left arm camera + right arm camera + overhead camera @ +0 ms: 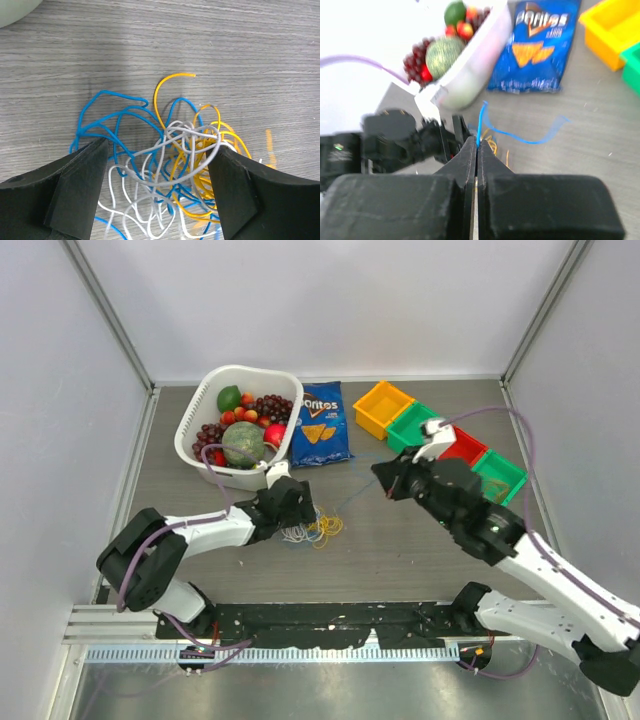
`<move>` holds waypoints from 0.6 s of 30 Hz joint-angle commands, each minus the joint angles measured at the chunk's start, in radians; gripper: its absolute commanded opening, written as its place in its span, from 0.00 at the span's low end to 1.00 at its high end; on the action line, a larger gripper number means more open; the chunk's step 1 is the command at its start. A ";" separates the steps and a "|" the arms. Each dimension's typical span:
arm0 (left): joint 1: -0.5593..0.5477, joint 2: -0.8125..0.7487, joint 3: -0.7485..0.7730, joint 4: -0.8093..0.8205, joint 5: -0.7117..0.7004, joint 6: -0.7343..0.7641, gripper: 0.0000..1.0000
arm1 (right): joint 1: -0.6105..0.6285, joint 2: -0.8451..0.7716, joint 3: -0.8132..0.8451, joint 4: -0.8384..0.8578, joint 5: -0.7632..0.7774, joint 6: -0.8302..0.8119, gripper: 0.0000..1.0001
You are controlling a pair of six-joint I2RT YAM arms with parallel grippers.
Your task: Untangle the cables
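Note:
The cables [175, 155] lie as a tangle of blue, white, grey and yellow-orange strings on the grey table, seen small in the top view as cables [318, 527]. My left gripper [157, 150] is open and low over the tangle, one finger on each side, with fingers [80, 190] at the bundle's edges. In the top view the left gripper [298, 523] sits at the bundle's left side. My right gripper [478, 145] is shut on a blue cable [481, 117], lifted right of the bundle. From the right gripper [381, 473] the strand trails back toward the tangle.
A white basket [188, 430] of fruit stands at the back left, just behind the left gripper. A blue chip bag [320, 425] lies beside it. A row of yellow [383, 405], green [410, 425], red [465, 448] and green [500, 475] bins runs at the back right.

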 commanded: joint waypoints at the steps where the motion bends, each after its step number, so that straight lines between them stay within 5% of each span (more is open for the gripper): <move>1: 0.005 -0.001 -0.091 -0.087 -0.037 -0.027 0.83 | -0.001 -0.102 0.189 -0.195 0.182 -0.093 0.01; 18: 0.007 -0.057 -0.132 -0.110 -0.083 -0.028 0.84 | -0.001 -0.182 0.722 -0.384 0.322 -0.265 0.01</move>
